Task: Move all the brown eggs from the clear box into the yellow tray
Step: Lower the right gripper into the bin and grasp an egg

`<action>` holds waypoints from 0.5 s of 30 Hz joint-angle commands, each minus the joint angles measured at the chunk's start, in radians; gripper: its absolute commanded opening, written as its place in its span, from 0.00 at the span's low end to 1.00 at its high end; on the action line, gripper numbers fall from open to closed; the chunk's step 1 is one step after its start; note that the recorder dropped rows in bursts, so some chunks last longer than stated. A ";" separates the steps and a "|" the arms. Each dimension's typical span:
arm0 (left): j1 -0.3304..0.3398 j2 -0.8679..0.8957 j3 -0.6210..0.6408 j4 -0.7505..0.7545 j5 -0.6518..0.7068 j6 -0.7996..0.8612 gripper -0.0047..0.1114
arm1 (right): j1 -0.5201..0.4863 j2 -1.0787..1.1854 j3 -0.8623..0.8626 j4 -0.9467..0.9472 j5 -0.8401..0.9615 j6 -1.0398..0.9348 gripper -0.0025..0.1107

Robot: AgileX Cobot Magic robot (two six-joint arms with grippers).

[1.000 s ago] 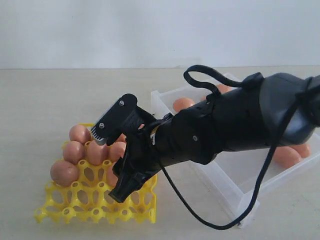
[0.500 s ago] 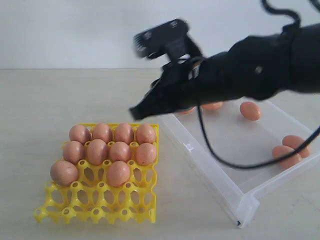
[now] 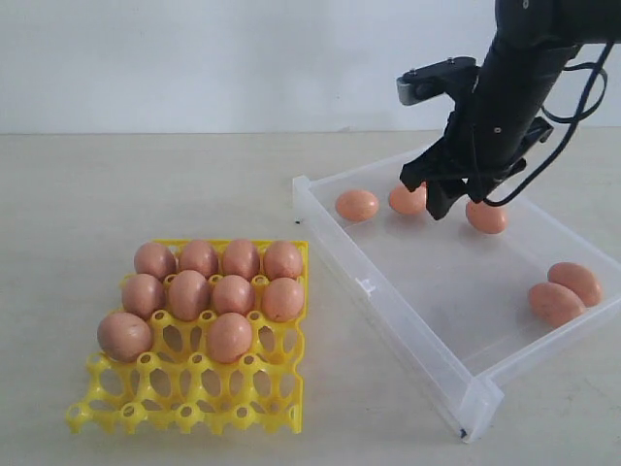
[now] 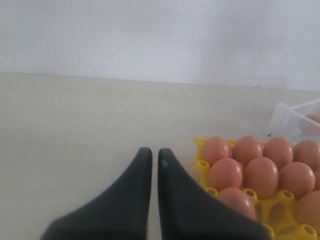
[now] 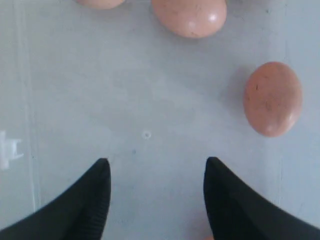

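Nearest, at seven o'clock in the exterior view, sits the tray point(image 3: 184, 413) with ten eggs point(image 3: 188, 294): four in the far row, four in the next and two in the third. The nearest row is bare. Six cups stand open, all toward the near side.

The box point(image 3: 417, 330) runs from five o'clock up toward one. Its long left wall passes close by the tray's far right corner without touching it. Five eggs show inside: two together against the three o'clock wall and three along the far end. The floor between them is bare and roomy.

The right gripper point(image 3: 435, 194) hangs over the far end among those three eggs. Its wrist view shows what the exterior view cannot: jaws spread wide with nothing between them, bare box floor beneath, and eggs lying just past the tips.

The left gripper point(image 4: 152, 152) appears only in its own wrist view. Its jaws are pressed almost together and empty, over bare table point(image 4: 75, 125) just beside the tray's edge.
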 commanded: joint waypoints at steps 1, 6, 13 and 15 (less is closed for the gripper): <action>-0.004 -0.003 0.004 -0.003 -0.006 -0.008 0.08 | -0.004 0.056 -0.069 -0.037 -0.015 0.022 0.45; -0.004 -0.003 0.004 -0.003 -0.006 -0.008 0.08 | -0.004 0.098 -0.081 -0.139 -0.020 0.073 0.45; -0.004 -0.003 0.004 -0.003 -0.006 -0.008 0.08 | -0.006 0.128 -0.081 -0.293 -0.077 0.152 0.45; -0.004 -0.003 0.004 -0.003 -0.006 -0.008 0.08 | -0.006 0.134 -0.081 -0.293 -0.103 0.153 0.45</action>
